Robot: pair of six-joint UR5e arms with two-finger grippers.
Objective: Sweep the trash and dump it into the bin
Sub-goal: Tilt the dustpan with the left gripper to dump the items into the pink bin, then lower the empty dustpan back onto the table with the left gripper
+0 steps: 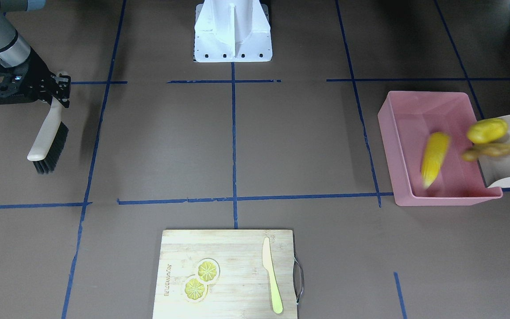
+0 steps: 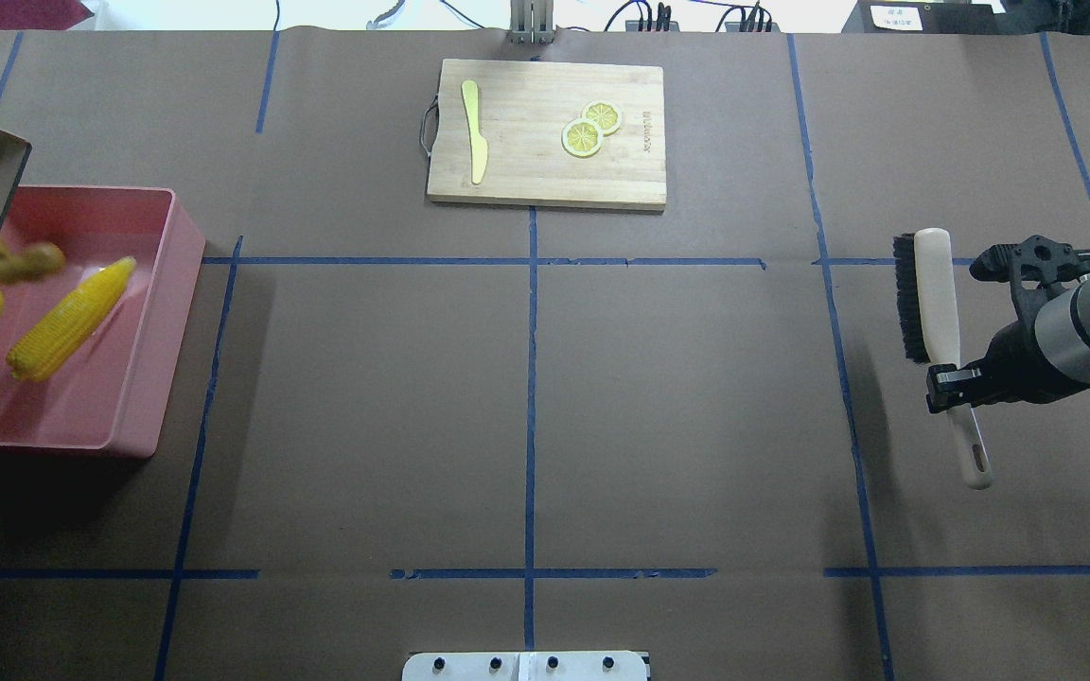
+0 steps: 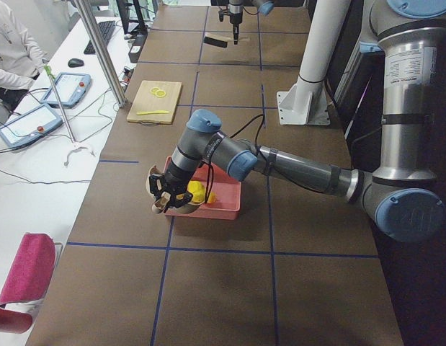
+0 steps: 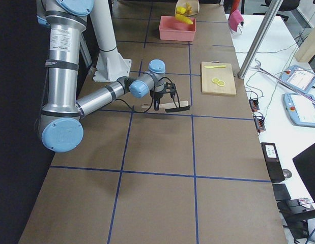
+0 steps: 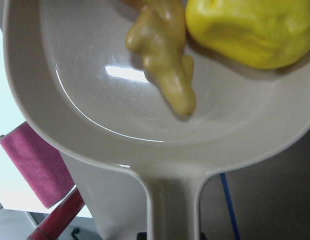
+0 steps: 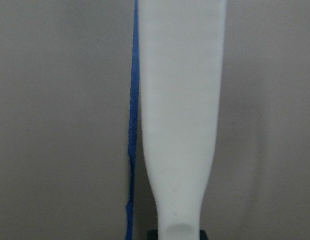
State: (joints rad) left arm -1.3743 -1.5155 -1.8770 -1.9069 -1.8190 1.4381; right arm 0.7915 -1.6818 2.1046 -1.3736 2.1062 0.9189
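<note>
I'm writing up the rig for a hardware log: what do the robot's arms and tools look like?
Both arms, left arm and right arm, are silver-grey tubes with light-blue joint caps. The left tool and right tool are black and angular. A thin black cable loops along the left forearm.

My dustpan (image 5: pixel 94 110) gleams, glossy smooth plastic; my brush (image 2: pixel 938 293) handle smooth, matt; bin (image 1: pixel 445 199) pink plastic; surface (image 1: pixel 299 141) dull brown paper; cutting board (image 1: pixel 237 266) pale wood.
</note>
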